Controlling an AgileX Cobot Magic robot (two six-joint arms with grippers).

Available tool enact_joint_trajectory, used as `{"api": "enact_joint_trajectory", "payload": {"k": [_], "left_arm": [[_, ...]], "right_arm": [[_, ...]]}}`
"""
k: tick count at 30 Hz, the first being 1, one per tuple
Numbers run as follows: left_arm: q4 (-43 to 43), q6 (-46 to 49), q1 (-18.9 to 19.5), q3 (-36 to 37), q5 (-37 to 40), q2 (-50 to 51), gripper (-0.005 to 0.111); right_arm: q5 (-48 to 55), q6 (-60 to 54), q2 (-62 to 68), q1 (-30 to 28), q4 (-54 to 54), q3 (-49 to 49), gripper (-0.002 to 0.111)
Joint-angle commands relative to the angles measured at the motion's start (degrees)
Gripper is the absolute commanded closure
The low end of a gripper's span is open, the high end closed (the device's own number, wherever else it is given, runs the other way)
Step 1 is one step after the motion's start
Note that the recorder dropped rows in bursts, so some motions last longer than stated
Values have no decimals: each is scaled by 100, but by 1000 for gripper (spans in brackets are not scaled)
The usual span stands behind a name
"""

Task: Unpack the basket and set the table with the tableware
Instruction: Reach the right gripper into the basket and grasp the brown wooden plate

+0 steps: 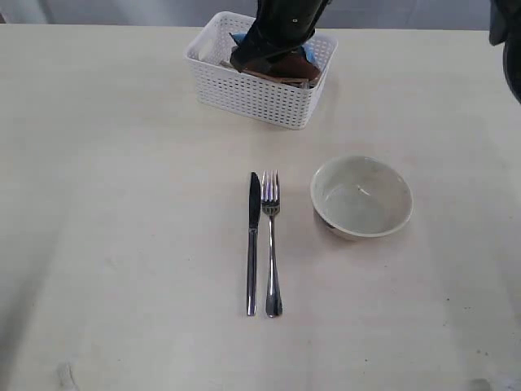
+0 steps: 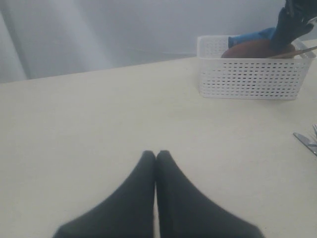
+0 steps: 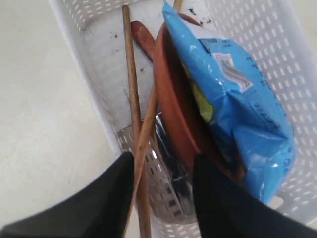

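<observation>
The white basket [image 1: 252, 98] stands at the table's far middle. My right gripper [image 3: 163, 158] is lowered into it and open. Between its fingers [image 3: 109, 198] show the clear cup [image 3: 168, 183] and the brown chopsticks [image 3: 132, 89]. The reddish-brown plate [image 3: 171, 99] leans on edge beside them, and the wooden spoon [image 3: 143, 34] lies behind it. On the table [image 1: 122, 204] the knife [image 1: 252, 244] and fork [image 1: 272, 244] lie side by side, with the pale bowl [image 1: 362, 198] to their right. My left gripper [image 2: 156, 154] is shut and empty above bare tabletop.
A blue snack packet [image 3: 233, 99] fills the basket's other side, pressed against the plate. The right arm [image 1: 281, 24] covers the basket's middle in the exterior view. Another dark arm part [image 1: 509, 41] hangs at the exterior view's far right edge.
</observation>
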Motion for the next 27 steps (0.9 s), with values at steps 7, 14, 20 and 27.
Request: {"api": "enact_joint_trajectory", "payload": {"k": [7,14,20,27], "left_arm": [[4,0,-36,10,5,-20,107],[4,0,-36,10,5,-20,107],[4,0,-36,10,5,-20,107],[4,0,-36,10,5,-20,107]], "right_arm": [[30,150,-96,-18,-700,-45,60],[-7,160,-15,-18,-689,-45,60],[-69,160,164,-18,-615,-45,60],[-267,160,232,-18,-615,-45,90]]}}
